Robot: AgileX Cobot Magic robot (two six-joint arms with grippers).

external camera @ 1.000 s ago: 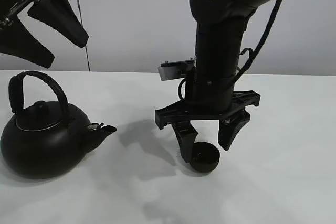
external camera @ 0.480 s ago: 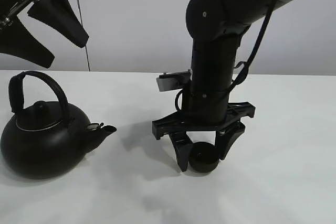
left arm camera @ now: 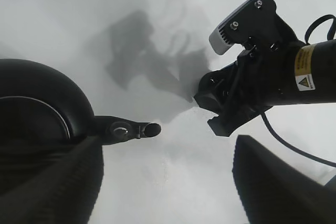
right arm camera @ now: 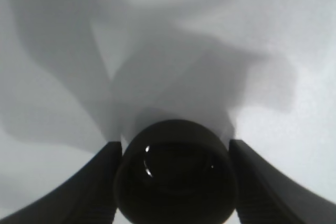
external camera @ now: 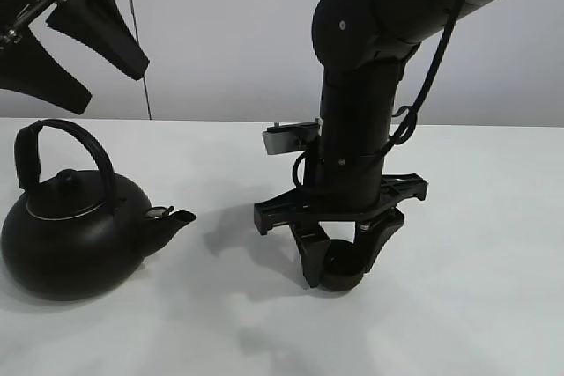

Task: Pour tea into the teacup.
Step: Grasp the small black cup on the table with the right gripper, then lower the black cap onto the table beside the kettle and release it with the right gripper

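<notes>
teacup (external camera: pixel 344 277) sides mostly tucked behind the right tool (external camera: pixel 340 272) fingers, its near edge chopped off in the right wrist shot, inside way too dark to read, left tool (external camera: pixel 110 90) base cropped up top, kettle (left arm camera: pixel 37 103) half out of the left wrist frame

right arm (external camera: pixel 357 94): matte black | right gripper (external camera: pixel 340 270): black, tapered | cable (external camera: pixel 438 52): black | label (left arm camera: pixel 304 74): yellow | camera block (left arm camera: pixel 229 29): silver-grey, screws

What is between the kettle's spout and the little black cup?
Mostly bare white table with a shadow. Right beside the teacup stands one finger of the right end effector, shut on it. The exterior high view shows this.
</notes>
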